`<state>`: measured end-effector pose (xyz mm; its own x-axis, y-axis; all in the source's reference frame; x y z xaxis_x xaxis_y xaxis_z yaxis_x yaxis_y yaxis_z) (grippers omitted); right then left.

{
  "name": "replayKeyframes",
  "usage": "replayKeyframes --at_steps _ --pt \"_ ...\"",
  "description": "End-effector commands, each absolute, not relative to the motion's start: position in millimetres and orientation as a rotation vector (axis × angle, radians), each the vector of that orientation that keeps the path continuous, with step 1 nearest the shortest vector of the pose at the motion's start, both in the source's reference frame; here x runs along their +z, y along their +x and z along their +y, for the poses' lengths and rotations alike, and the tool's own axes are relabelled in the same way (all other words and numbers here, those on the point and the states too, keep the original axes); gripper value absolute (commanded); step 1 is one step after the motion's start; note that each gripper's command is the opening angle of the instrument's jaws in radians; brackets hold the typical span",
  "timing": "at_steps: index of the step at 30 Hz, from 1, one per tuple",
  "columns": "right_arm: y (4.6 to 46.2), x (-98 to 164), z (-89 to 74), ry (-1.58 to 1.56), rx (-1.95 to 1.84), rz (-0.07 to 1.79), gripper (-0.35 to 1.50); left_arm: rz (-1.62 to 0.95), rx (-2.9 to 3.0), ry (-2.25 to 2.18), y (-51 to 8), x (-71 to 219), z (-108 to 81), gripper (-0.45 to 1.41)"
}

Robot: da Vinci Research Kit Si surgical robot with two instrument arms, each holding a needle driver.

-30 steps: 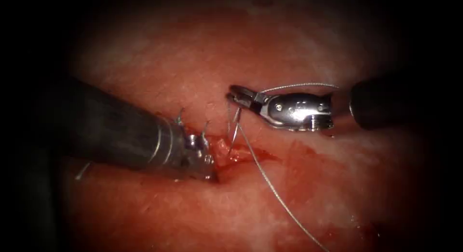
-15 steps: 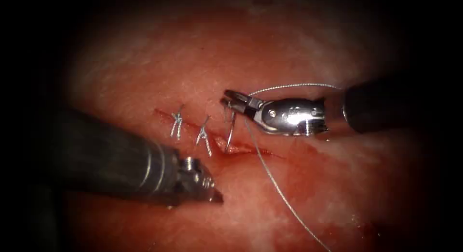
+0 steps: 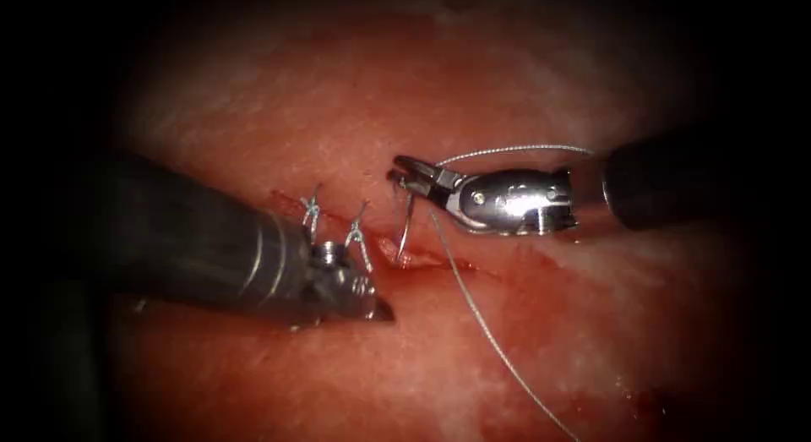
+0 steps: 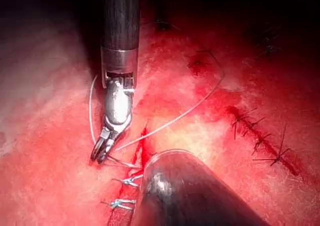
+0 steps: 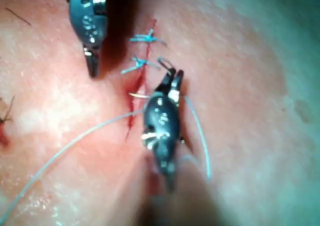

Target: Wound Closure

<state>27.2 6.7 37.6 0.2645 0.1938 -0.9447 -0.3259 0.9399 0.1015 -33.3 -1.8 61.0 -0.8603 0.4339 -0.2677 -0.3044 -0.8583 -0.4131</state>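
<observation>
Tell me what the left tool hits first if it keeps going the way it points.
Probably the thread trailing across the tissue right of the cut; the left tool, jaws shut and empty, points that way. Depth is unclear, so it may pass above.

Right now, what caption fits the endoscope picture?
Right tool's hand holds the needle near its thread end, tip in the cut; left tool's hand holds nothing.

**Metal, thread and wet tissue**

The right tool (image 3: 411, 173) is polished, bright metal with glints; its shaft (image 3: 667, 184) is dark and matt. The left tool (image 3: 372, 307) is duller grey metal on a smooth, satin shaft (image 3: 177, 239). The needle (image 3: 405, 231) is thin, shiny steel. The thread (image 3: 490, 336) looks fine, pale and slightly twisted. The tissue (image 3: 507, 79) is moist, glossy and grainy, with red fluid (image 3: 422, 260) at the cut.
</observation>
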Motion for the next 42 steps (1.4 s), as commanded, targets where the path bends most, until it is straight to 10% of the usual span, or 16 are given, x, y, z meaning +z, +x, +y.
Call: replayKeyframes --at_steps 1,42 --pt "27.9 37.9 5.5 -0.116 0.355 1.257 -0.35 -0.514 2.658 -0.501 -33.6 61.8 -3.0 -0.45" --pt "28.4 38.1 4.7 -0.175 0.287 1.232 -0.35 -0.603 2.663 -0.514 -32.2 65.2 -10.0 -0.45"
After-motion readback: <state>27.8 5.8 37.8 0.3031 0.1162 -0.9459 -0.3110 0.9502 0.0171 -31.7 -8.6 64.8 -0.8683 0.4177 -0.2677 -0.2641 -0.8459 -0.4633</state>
